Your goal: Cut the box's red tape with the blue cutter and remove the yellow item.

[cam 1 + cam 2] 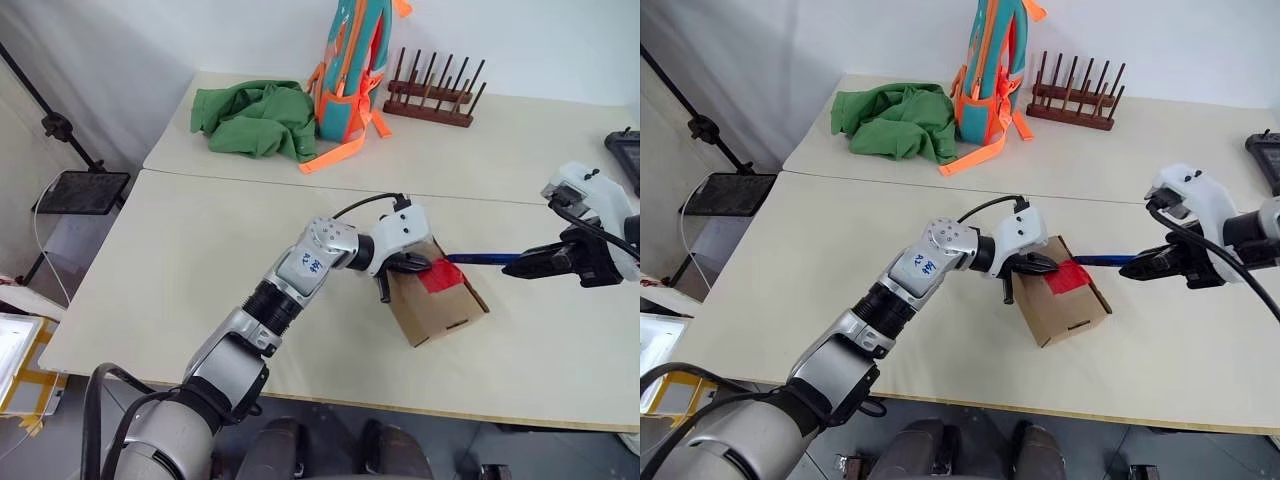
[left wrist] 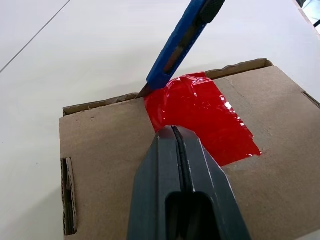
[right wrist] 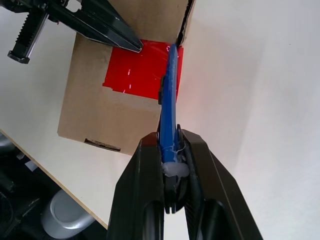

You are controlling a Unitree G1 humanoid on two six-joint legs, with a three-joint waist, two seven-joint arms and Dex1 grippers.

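Blue cutter slim, long axis level, tip at glossy red tape edge (lid seam); right end effector grasping it. Left end effector clenched, pressing cardboard box on desk.

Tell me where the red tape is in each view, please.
Left eye view: red tape on the box, right of centre.
Right eye view: centre-right, on the box top.
Left wrist view: centre, cutter tip at its edge.
Right wrist view: upper centre.
Shared landmark: the cutter.
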